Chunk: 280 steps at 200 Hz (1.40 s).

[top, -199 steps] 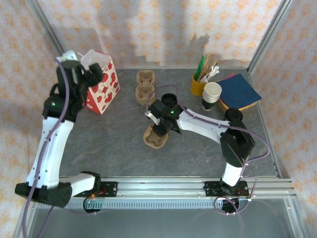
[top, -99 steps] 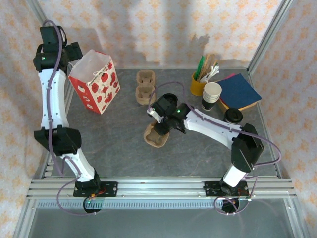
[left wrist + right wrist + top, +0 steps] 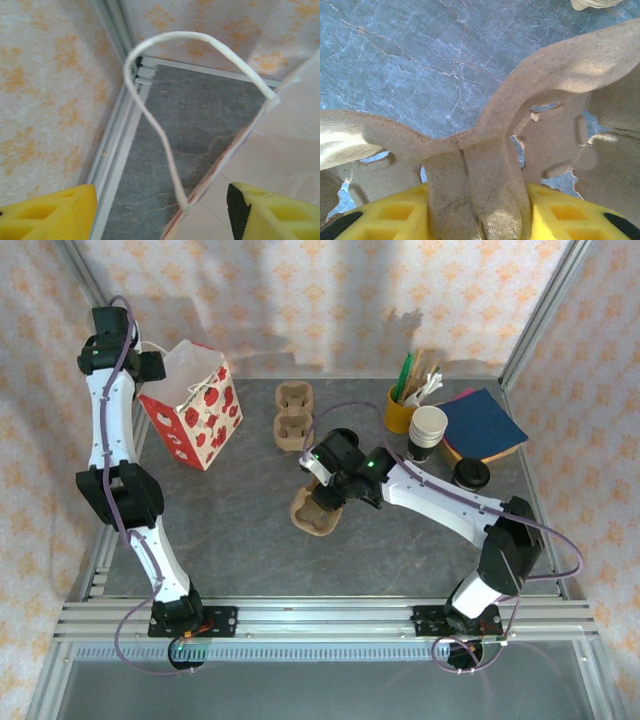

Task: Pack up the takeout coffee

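The takeout coffee (image 3: 470,473), a dark cup with a black lid, stands on the table at the right, clear of both grippers. My right gripper (image 3: 328,496) (image 3: 480,220) is shut on the centre ridge of a brown pulp cup carrier (image 3: 312,514) (image 3: 485,150) at mid-table. My left gripper (image 3: 150,366) (image 3: 160,215) is open at the back left. Its yellow fingers (image 3: 50,215) straddle the rim (image 3: 225,160) and the white cord handle (image 3: 150,115) of the strawberry-print paper bag (image 3: 200,418), without touching them.
A second pulp carrier (image 3: 293,416) lies at the back centre. A dark round thing (image 3: 345,438) sits behind my right wrist. At the back right are a yellow cup of sticks and straws (image 3: 402,410), stacked white cups (image 3: 428,432) and a blue pad (image 3: 485,422). A metal frame rail (image 3: 117,145) borders the bag.
My left arm swung to the back corner and came down toward the bag's rim, its jaws narrowing. My right gripper kept hold of the carrier and rose a little.
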Each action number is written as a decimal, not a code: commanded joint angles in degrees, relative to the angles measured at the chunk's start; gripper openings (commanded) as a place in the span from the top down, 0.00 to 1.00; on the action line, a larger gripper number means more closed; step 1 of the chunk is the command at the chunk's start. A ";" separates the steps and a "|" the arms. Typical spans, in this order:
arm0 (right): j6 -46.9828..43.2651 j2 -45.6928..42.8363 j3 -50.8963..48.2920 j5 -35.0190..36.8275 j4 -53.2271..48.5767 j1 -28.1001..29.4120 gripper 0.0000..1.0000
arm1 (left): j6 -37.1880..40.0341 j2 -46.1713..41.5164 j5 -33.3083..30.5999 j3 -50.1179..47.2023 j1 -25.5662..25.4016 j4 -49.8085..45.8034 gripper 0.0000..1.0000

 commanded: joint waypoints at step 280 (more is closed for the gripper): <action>-1.14 -3.15 1.67 -1.66 0.60 0.25 0.58 | 3.07 -14.18 1.89 -14.23 -9.18 3.14 0.92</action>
